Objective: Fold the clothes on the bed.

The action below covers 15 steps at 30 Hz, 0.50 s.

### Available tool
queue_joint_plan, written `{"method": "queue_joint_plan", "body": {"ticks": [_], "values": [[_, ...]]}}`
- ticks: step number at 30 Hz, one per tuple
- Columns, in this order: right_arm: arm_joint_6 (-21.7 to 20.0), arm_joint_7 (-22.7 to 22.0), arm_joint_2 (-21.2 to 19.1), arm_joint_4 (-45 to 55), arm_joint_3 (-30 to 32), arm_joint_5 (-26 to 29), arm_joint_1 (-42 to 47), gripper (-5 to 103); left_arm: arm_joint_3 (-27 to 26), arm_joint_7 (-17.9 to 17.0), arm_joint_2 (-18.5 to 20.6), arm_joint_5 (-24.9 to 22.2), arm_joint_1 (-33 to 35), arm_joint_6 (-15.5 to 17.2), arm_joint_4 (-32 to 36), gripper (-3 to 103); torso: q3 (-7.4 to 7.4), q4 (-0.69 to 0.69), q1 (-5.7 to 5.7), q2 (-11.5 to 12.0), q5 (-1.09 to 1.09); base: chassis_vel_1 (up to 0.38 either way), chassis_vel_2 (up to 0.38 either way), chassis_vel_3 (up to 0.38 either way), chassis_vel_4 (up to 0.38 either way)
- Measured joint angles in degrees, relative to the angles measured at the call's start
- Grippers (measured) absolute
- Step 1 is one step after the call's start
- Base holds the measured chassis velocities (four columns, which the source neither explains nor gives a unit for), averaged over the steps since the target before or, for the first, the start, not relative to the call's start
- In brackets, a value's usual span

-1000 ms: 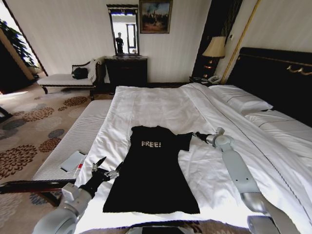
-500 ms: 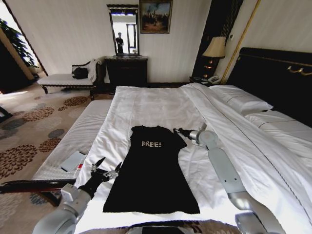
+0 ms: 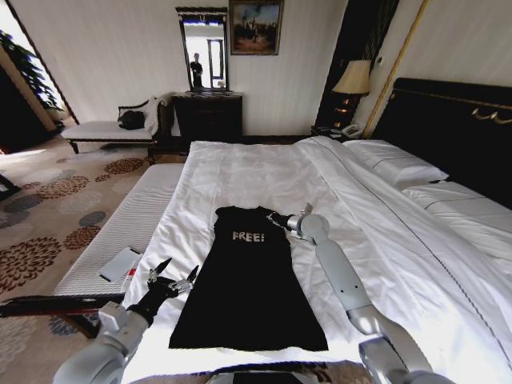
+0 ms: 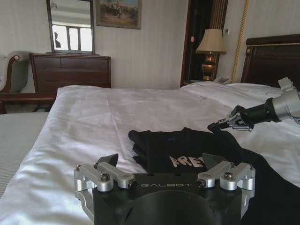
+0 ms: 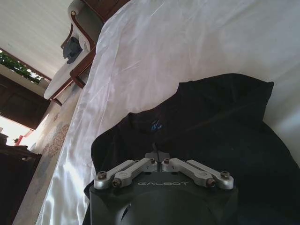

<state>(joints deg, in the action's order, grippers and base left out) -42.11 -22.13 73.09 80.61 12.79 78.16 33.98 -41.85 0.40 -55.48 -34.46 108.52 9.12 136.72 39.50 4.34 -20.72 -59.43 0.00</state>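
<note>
The clothes (image 3: 248,280), a long black garment with white "FREE!" lettering, lie flat on the white bed (image 3: 240,172) near its foot. My right gripper (image 3: 274,216) is low over the garment's right shoulder, just beside the collar, and shut on the sleeve fabric, which is pulled in over the chest. The right wrist view shows the gripper (image 5: 157,157) closed over the black cloth (image 5: 211,122) below the neckline. The left gripper (image 3: 178,272) stands open beside the garment's left edge at about waist height, with nothing in it. In the left wrist view the right gripper (image 4: 218,126) pinches a raised fold.
White pillows (image 3: 396,164) and a dark headboard (image 3: 456,128) lie to the right. A flat white item (image 3: 120,264) rests on the side mattress at left. A bench (image 3: 96,130) with a black handbag (image 3: 131,120), a dresser (image 3: 208,116) and a lamp (image 3: 354,78) stand at the far wall.
My right gripper has travelled left from beyond the right sleeve to the collar area, drawing the sleeve in over the chest. The left arm has stayed put.
</note>
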Motion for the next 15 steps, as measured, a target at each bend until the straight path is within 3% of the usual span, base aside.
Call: {"method": "queue_joint_plan", "body": {"ticks": [14, 15], "values": [[0.2, 2.8, 1.3, -2.8, -4.1, -5.2, 0.2, -3, -0.1, 0.0, -0.1, -0.1, -0.2, 0.0, -0.1, 100, 0.00, -0.01, 0.00, 0.0, 0.00, 0.000, 0.000, 0.000, 0.000], [0.4, 2.9, 1.2, -2.9, -4.2, -5.5, 0.2, 2, 0.1, 0.0, -0.2, -0.1, -0.3, 0.0, -0.1, 100, 0.00, -0.01, 0.00, 0.0, 0.01, 0.000, 0.000, 0.000, 0.000]]}}
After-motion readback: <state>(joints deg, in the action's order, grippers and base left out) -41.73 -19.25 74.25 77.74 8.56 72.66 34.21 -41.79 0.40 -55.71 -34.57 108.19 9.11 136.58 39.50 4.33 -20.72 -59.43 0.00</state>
